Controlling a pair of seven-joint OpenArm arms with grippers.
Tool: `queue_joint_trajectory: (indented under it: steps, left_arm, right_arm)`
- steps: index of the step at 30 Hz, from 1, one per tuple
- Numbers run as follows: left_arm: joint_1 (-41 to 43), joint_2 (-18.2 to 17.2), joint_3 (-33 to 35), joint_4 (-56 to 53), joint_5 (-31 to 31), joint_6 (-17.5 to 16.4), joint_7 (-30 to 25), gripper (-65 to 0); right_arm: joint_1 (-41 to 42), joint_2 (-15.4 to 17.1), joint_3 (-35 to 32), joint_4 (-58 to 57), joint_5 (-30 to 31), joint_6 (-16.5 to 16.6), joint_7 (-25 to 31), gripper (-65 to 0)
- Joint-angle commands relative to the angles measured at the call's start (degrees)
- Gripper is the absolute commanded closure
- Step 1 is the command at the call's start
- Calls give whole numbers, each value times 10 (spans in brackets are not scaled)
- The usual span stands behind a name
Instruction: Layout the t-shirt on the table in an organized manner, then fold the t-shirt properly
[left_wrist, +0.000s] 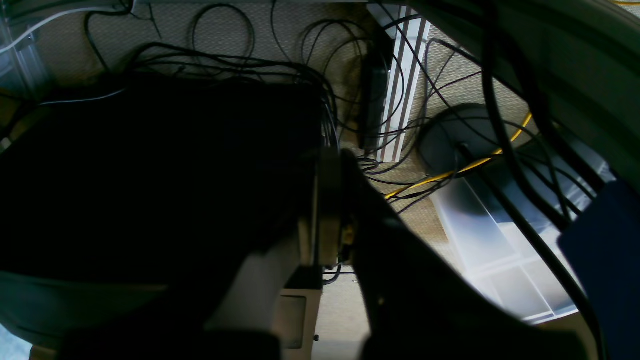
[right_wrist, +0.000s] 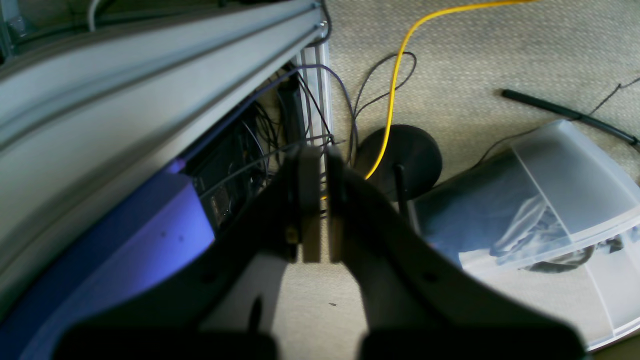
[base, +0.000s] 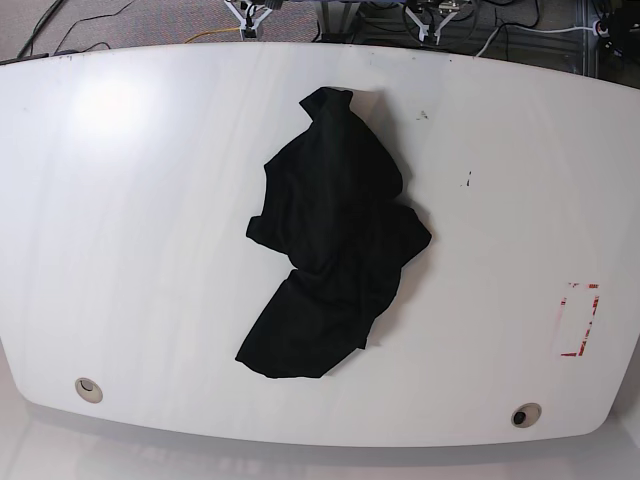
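Observation:
The black t-shirt (base: 330, 255) lies crumpled in a loose heap near the middle of the white table (base: 150, 200), running from the far edge toward the near side, with no arm near it in the base view. Both grippers appear at the top of the base view. In the left wrist view my left gripper (left_wrist: 339, 159) hangs off the table over the carpeted floor, fingers pressed together and empty. My right gripper (right_wrist: 320, 152) also points at the floor beside the table's edge (right_wrist: 100, 90), jaws shut with only a thin slit and nothing held.
A red tape rectangle (base: 580, 320) marks the table's right side. Two grommet holes (base: 88, 389) (base: 524, 414) sit near the front edge. Below lie tangled black cables (left_wrist: 310, 75), a yellow cable (right_wrist: 400, 65), a round black base (right_wrist: 405, 150) and a clear plastic bin (right_wrist: 565, 200).

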Motion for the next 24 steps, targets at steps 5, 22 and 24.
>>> queue_joint_trajectory:
  steps: [5,22,24]
  left_arm:
    - [5,4,2,5,1,2,-8,0]
    - [6,3,1,9,0,0,-8,0]
    - [5,3,2,7,2,1,-7,-1]
  right_arm:
    - [-4,10,1,9,-3,3,3,-11]
    - [-3,3,1,9,-4,2,4,-8]
    - [-3,2,1,8,-3,1,5,-9]
